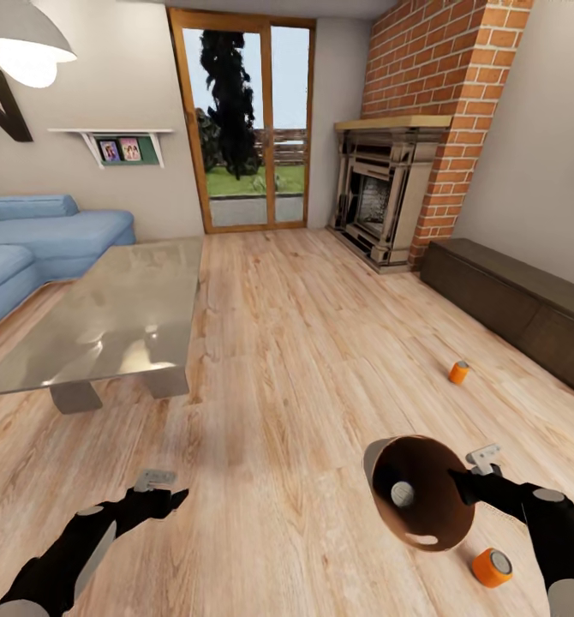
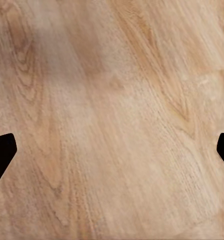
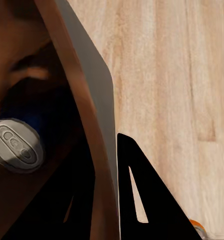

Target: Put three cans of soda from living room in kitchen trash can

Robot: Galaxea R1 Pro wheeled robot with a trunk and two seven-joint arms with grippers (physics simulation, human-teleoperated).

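Your right gripper (image 1: 469, 480) has its jaws clamped on the rim of the grey tapered bin with a tan-brown inside (image 1: 424, 506) — a dark blue, silver-topped soda can (image 3: 19, 145) lies inside. Two orange soda cans (image 1: 491, 567) (image 1: 458, 372) sit on the wooden floor (image 1: 304, 360), one just beside the bin, one nearer the long dark cabinet (image 1: 518, 300). Your left gripper (image 1: 163, 488) hangs over bare floor, jaws spread wide.

Wooden floor (image 1: 304, 343) under two orange cans (image 1: 458, 372)
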